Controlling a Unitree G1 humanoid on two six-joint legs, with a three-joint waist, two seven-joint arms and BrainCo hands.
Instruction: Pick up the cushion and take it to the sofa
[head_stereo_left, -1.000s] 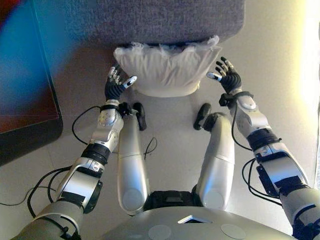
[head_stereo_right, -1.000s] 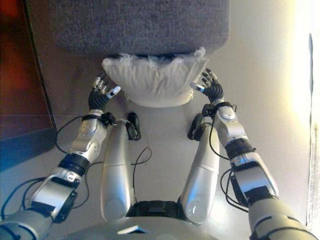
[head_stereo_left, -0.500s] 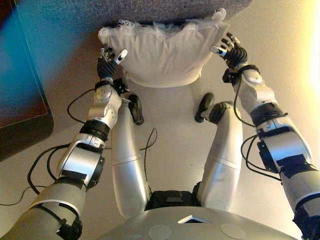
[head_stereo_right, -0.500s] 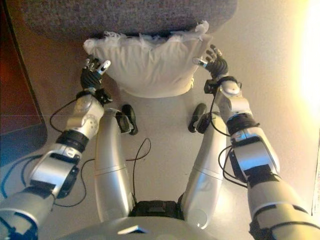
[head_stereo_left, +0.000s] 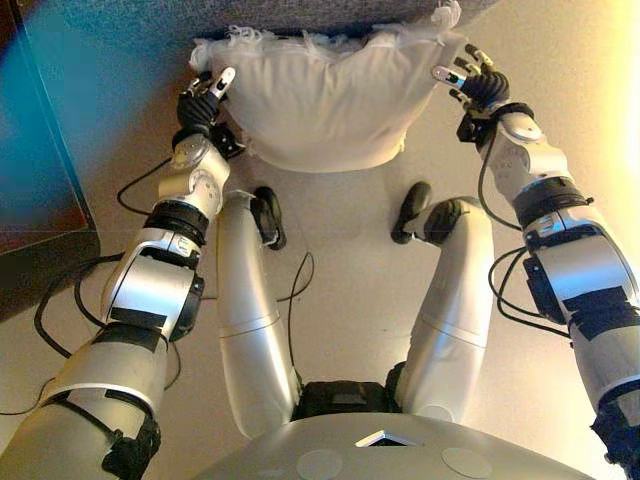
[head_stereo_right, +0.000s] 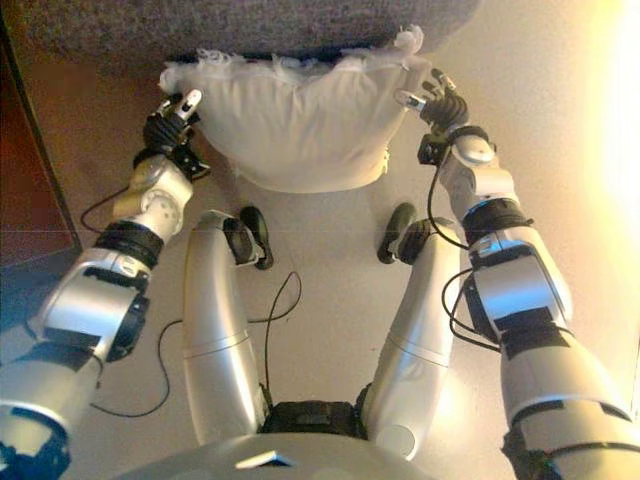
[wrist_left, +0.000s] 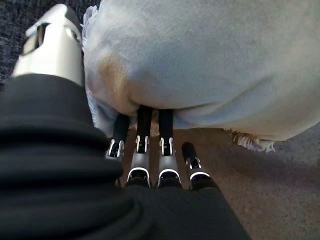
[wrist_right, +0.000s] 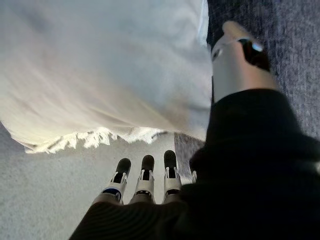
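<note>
— White cloth with a frayed fringe: that is the cushion (head_stereo_left: 325, 95), top centre of the head views, lying on the pale floor (head_stereo_left: 350, 250) with its upper edge against the grey sofa (head_stereo_right: 250, 25).

— And the sofa itself?

— Only a dark grey fabric strip along the top edge of both head views. The cushion's fringe meets it; whether it tucks under, I cannot tell.

— Where are the hands?

— One at each end of the cushion. The left hand (head_stereo_left: 203, 100) is in the upper left, at the cushion's left corner. The right hand (head_stereo_left: 478, 85) is in the upper right, at the right corner.

— How do the fingers stand on the left?

— Straight and side by side. In the left wrist view the fingers (wrist_left: 144, 125) run out to the cushion's bulging edge, dark tips in view, with the thumb (wrist_left: 52, 42) raised apart beside the cushion's side. Nothing is curled round the fabric.

— And the right?

— Also extended. In the right wrist view its fingers (wrist_right: 146, 172) lie in a row over the floor just short of the fringe, not touching it, and the thumb (wrist_right: 237, 62) stands up beside the cushion's end.

— Anything else?

— A dark reddish, dark-edged piece of furniture (head_stereo_left: 45, 215) at the left edge of the head views, well apart from the cushion.
</note>
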